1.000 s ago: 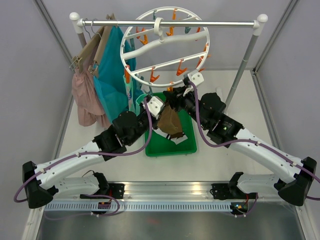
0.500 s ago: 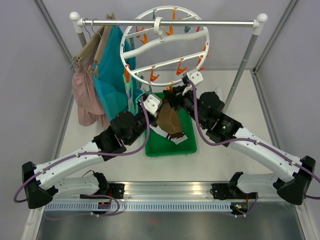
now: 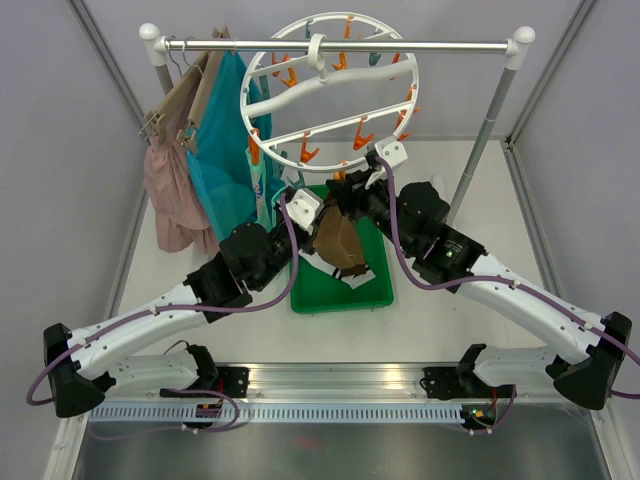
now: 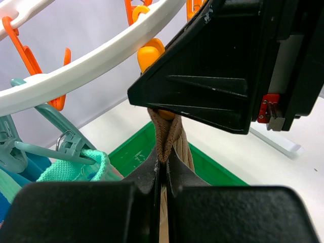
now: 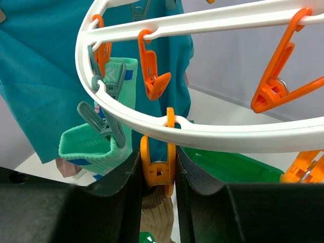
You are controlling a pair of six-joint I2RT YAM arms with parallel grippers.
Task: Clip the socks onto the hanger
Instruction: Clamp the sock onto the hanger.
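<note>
The white ring hanger (image 3: 330, 128) hangs from the rail, with orange and teal pegs. My left gripper (image 4: 162, 158) is shut on the cuff of a brown sock (image 4: 170, 132) and holds it up under an orange peg at the ring's lower rim (image 4: 96, 58). My right gripper (image 5: 158, 163) is shut on that orange peg (image 5: 158, 169), one finger on each side, with the brown sock's (image 5: 158, 218) top just below the peg. In the top view both grippers meet under the ring and the brown sock (image 3: 338, 243) hangs over the bin. A mint-teal sock (image 5: 93, 148) hangs from a teal peg.
A green bin (image 3: 340, 296) sits on the table under the grippers. A metal rail (image 3: 340, 45) carries the hanger, tan hangers (image 3: 185, 85), a large teal garment (image 3: 222, 150) and a pink garment (image 3: 172, 195). The rail's right post (image 3: 485, 140) slants down.
My left gripper and the brown sock have risen slightly toward the ring's lower rim. The hold on sock and peg is unchanged.
</note>
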